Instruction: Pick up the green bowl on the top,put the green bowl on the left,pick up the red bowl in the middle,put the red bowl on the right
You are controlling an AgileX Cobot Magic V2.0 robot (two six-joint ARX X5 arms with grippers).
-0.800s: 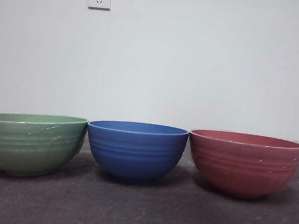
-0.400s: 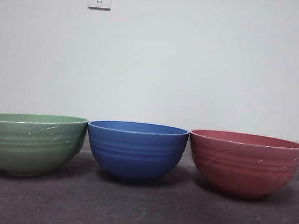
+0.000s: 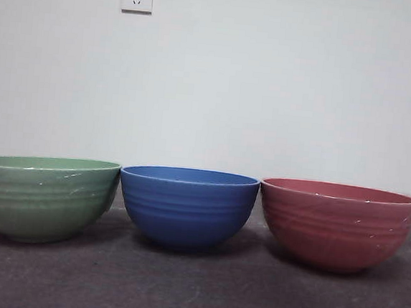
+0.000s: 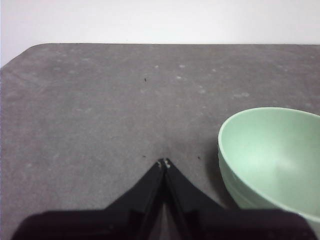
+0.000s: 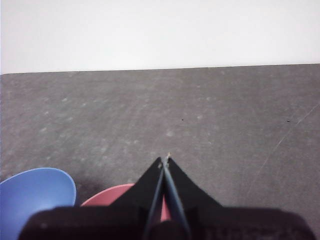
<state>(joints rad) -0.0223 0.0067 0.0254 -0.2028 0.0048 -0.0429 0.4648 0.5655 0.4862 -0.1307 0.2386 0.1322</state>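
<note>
Three bowls in one row on the grey table (image 3: 193,290), all upright: the green bowl (image 3: 42,197) at the left, a blue bowl (image 3: 187,206) in the middle, the red bowl (image 3: 336,224) at the right. Rims nearly touching. Left gripper (image 4: 164,163) with jaws pressed together, empty, above bare table beside the green bowl (image 4: 272,155). Right gripper (image 5: 164,160) also closed, empty, above the red bowl (image 5: 115,195).

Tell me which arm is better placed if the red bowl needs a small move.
Probably the right. The right gripper, jaws shut, hangs by the red bowl; the left gripper is beside the green bowl.
</note>
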